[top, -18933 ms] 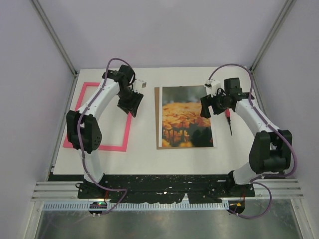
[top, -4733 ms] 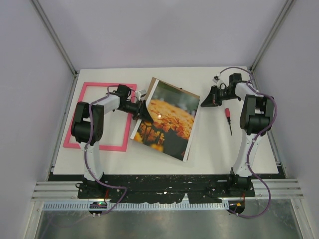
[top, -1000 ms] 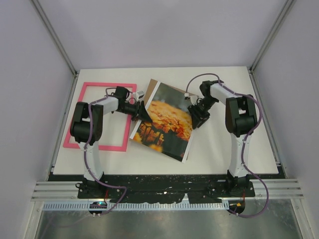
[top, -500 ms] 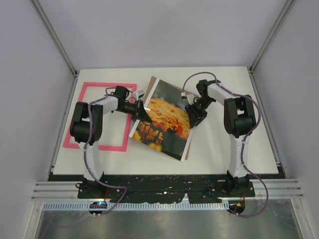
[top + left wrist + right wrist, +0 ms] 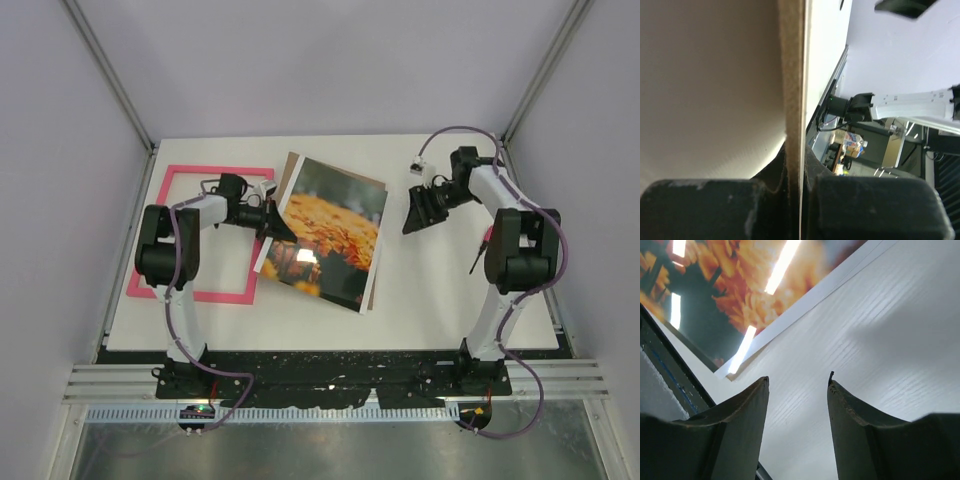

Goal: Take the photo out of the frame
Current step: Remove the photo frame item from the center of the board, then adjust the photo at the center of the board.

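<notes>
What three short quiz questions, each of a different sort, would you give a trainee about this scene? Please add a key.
1. True or false: the photo lies inside the frame.
2. The right gripper is: A) open over a bare part of the table; B) shut on the photo; C) holding the frame.
3. Fill in: seen from the top camera, the left gripper is shut on the photo's ____ edge.
Key: 1 false; 2 A; 3 left.
</notes>
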